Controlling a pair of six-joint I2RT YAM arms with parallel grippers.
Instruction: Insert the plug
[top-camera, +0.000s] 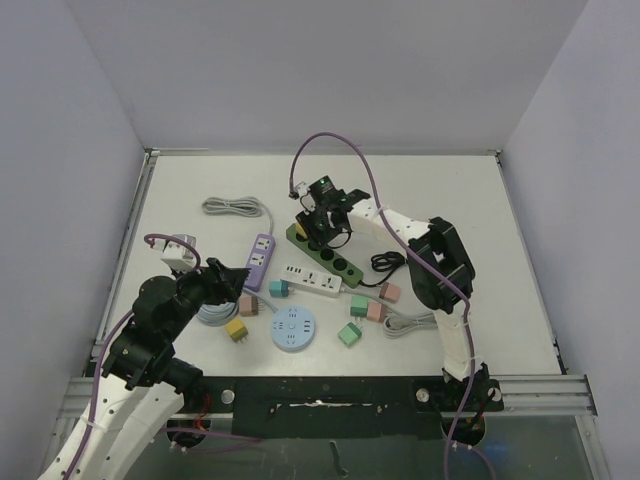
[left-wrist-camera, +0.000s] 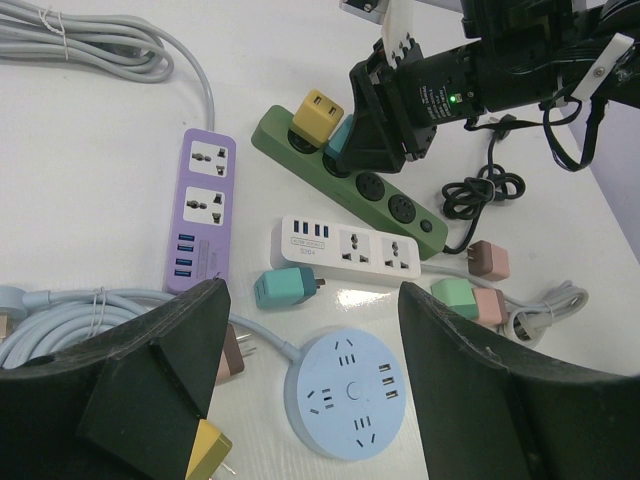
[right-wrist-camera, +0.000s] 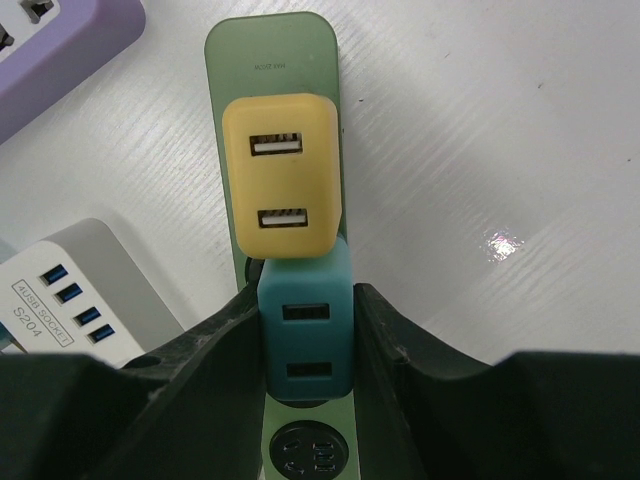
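The teal plug (right-wrist-camera: 305, 345) stood on the green power strip (right-wrist-camera: 272, 40), directly against the yellow plug (right-wrist-camera: 283, 190) that occupied the end socket. The right tool (right-wrist-camera: 305, 310) was closed on the teal plug, one finger on each flat side. Whether its prongs were fully home could not be determined – the body hid them.

Handling assessment: a small, rigid plastic block, judged light, with smooth sides that may slip under a downward push. The present hold on the two broad sides appears the correct one. It leaves the port face clear and keeps off the prongs. Seating likely calls for a straight, firm press, as the neighbouring yellow plug leaves no spare room.

The strip lay on the white surface (right-wrist-camera: 500, 120). The left tool (left-wrist-camera: 315, 300) hung open and empty near the purple power strip – well apart from the work.
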